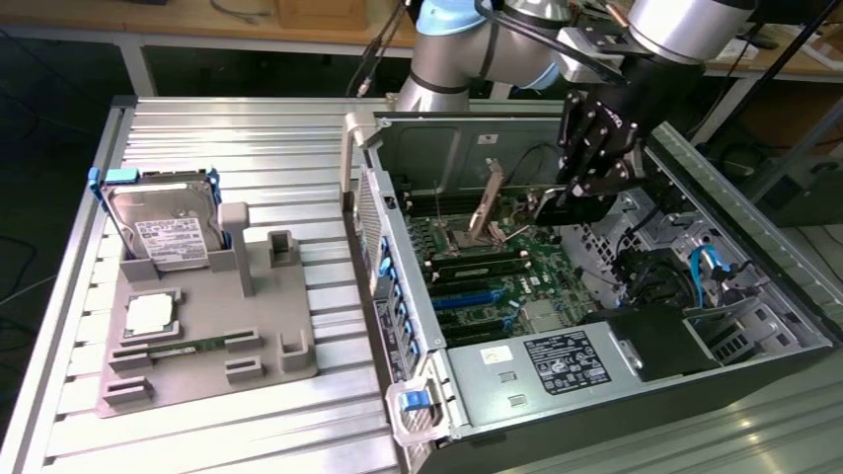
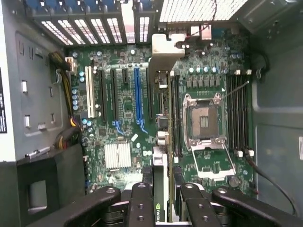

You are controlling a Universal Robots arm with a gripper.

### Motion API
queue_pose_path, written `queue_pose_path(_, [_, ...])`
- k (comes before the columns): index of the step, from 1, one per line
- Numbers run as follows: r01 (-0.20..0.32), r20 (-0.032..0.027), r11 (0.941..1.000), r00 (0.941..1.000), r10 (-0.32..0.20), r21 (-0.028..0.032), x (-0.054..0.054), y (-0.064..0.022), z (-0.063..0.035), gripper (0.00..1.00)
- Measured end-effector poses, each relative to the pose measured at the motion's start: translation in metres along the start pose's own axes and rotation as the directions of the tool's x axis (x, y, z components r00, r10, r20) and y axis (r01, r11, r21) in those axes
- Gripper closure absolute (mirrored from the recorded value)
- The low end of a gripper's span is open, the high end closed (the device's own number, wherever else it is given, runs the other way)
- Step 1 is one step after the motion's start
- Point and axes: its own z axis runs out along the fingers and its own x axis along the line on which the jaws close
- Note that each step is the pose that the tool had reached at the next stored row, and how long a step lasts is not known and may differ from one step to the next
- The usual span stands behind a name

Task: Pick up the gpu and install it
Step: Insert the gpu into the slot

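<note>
Gripper (image 2: 165,204): black fingers (image 2: 141,201) drawn narrow, clamped on the upper edge of the gpu (image 2: 164,158), one finger on each face

Gpu: thin card seen edge-on in the wrist view, with a silvery metal end bracket (image 2: 165,49) at the end nearest the case's vented rear slots; in the exterior view a greenish-brown board, upright and slightly tilted. It sits inside the open computer case (image 1: 737,212), over the motherboard (image 2: 128,109), between the blue and black expansion slots and the CPU socket (image 2: 203,120). Contact between its lower edge and a slot: cannot tell

Arm (image 1: 455,59): enters from the exterior view's top, wrist bent down, gripper pointing into the case
</note>
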Motion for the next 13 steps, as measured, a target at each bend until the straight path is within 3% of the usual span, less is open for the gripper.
queue_pose_path(13, [0.005, -0.0003, 1.0, 1.0, -0.005, -0.0003, 0.008, 0.0146, 0.0266, 0.73])
